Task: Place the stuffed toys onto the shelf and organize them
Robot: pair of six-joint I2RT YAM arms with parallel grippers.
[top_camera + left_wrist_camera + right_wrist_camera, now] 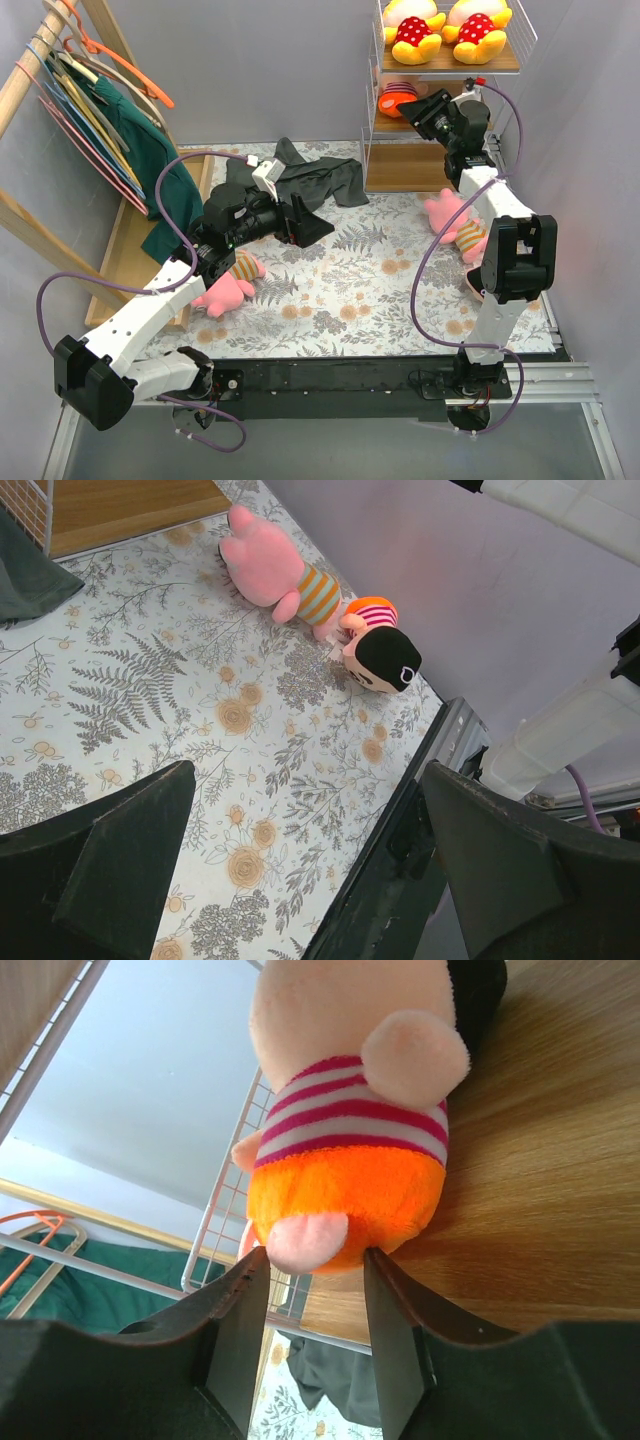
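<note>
Two yellow plush dolls in red polka-dot dresses (415, 30) sit on the top board of the white wire shelf with light wooden boards (500, 62). On the middle board lies a black-haired plush doll in a striped shirt and orange shorts (350, 1150). The right fingers (235, 1330) flank its foot, can't tell if they're squeezing. The left fingers (110, 880) are spread wide above the floral-print surface (380, 280), holding nothing.

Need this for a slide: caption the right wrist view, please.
Right gripper at the foot of a striped-shirt doll lying on the shelf's wooden board.
</note>
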